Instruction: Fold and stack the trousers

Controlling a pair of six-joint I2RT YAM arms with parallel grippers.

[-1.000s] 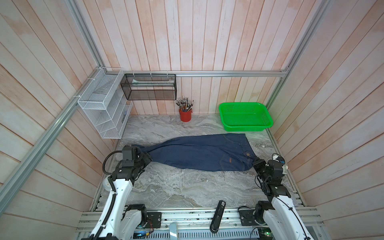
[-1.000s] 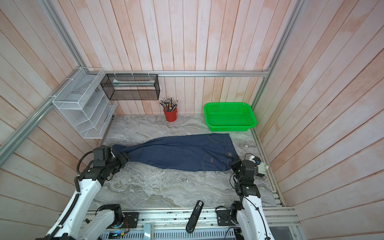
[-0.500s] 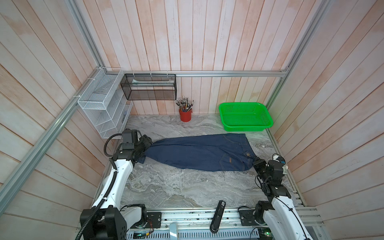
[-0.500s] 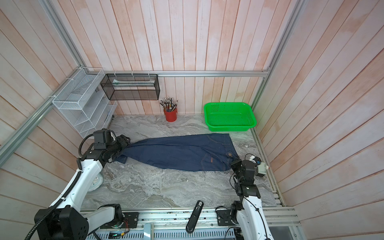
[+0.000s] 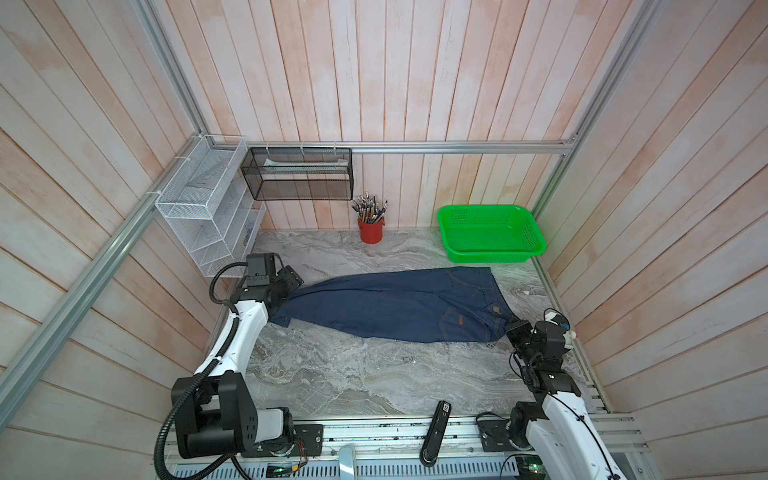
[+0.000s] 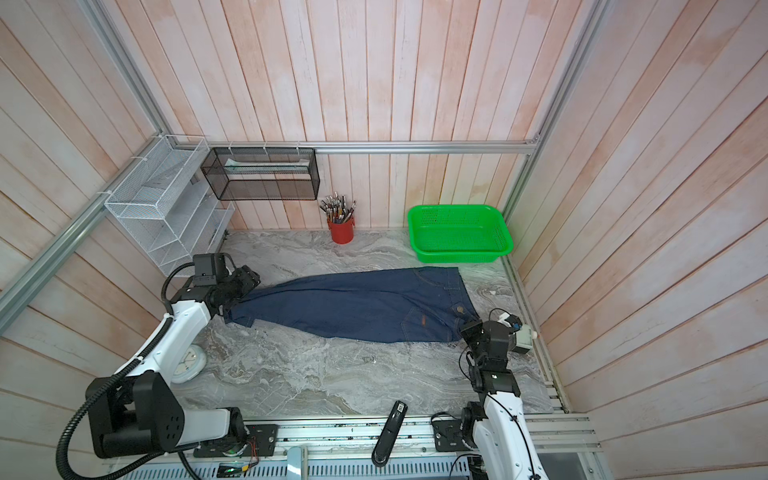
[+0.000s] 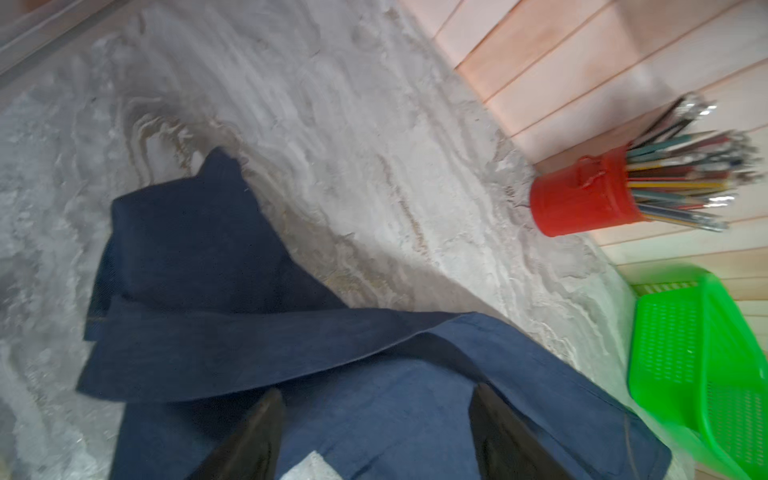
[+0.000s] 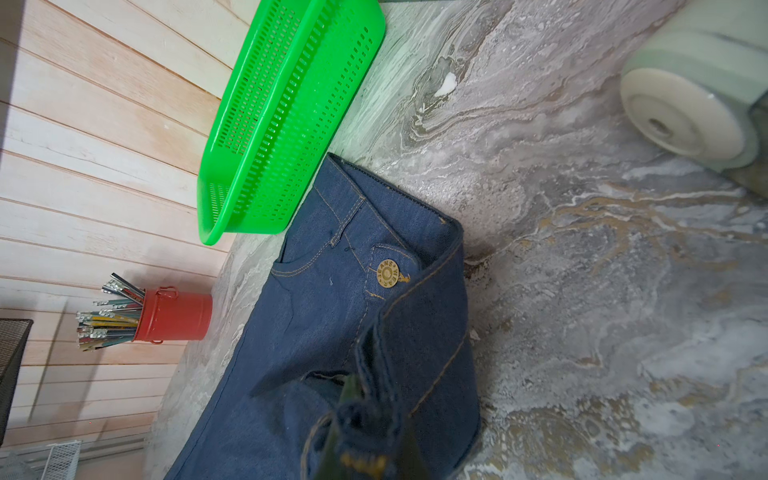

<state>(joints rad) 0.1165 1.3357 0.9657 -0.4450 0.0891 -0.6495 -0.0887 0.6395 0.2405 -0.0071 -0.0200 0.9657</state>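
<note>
The trousers [image 5: 395, 307] [image 6: 357, 303] are dark blue jeans lying flat across the marble table, waist to the right and leg ends to the left. My left gripper [image 5: 291, 286] [image 6: 245, 289] is at the leg ends. In the left wrist view it [image 7: 378, 395] stands open, its dark fingers [image 7: 266, 419] wide apart over the denim [image 7: 208, 345]. My right gripper [image 5: 513, 328] [image 6: 467, 330] is at the near waist corner. The right wrist view shows it [image 8: 370, 411] shut on a bunched fold of waistband, beside the brass button [image 8: 388, 273].
A green basket [image 5: 490, 255] stands at the back right, close to the waist. A red cup of pencils [image 5: 370, 230] is at the back wall. A white wire rack [image 5: 208, 224] and a black mesh shelf [image 5: 297, 178] hang at the left. A white clock [image 6: 189, 361] lies front left.
My left arm has reached farther back along the left side, to the far corner of the leg ends, and its jaws stand a little wider. The right gripper has not moved.
</note>
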